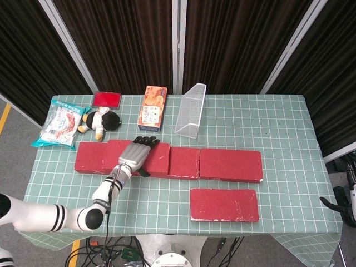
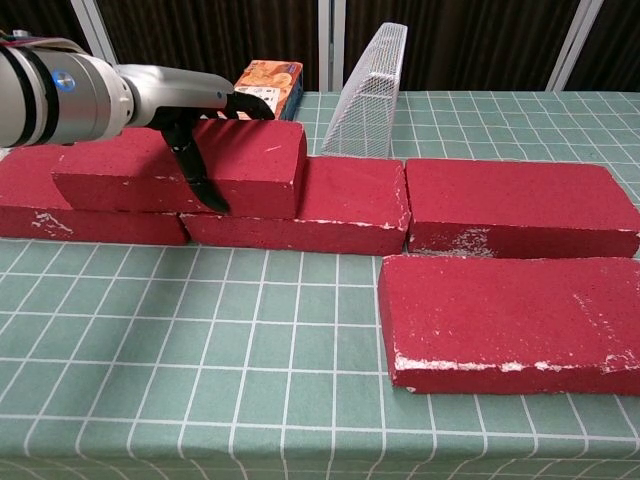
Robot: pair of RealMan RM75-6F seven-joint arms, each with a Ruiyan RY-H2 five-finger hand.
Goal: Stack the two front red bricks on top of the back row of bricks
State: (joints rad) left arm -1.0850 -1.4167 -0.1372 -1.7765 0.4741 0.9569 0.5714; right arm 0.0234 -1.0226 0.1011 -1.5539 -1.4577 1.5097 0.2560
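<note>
On back row, left part: stacked brick (image 2: 185, 165) sits atop the lower course, straddling the seam btw left back brick (image 2: 60, 205) and middle back brick (image 2: 310, 205).
Left hand (image 1: 135, 154): grasps the stacked brick across its width; thumb down the front face, fingers (image 2: 250, 103) curled over the far top edge in chest view.
Right hand (image 1: 335, 204): barely in frame at table's right edge in head view; open.
Front brick (image 2: 510, 320): lies flat on tablecloth (image 2: 200, 340), just in front of right back brick (image 2: 520, 200), untouched.
Progress (est.): one of two stacked, not yet let go; second not begun.
Risk 1: dragging the stacked brick on release. Cause: thumb hooked on front face, fingers catching far edge if pulled back w/o opening wide.
Risk 2: shoving the lower course out of line. Cause: sideways push thru the gripped brick; lower bricks loose, only butted end to end.
Risk 3: knocking snack box (image 2: 270, 88) or mesh holder (image 2: 370, 90). Cause: both stand just behind the row, near the fingertips on withdrawal.
Risk 4: poor seat for 2nd brick. Cause: heavy, wide slab for one hand; likely to tip if set off-centre on right back brick.
Also on table, far left: plush toy (image 1: 100, 120), snack bag (image 1: 60, 123), red tin (image 1: 107, 99); well apart from the row's working end.
</note>
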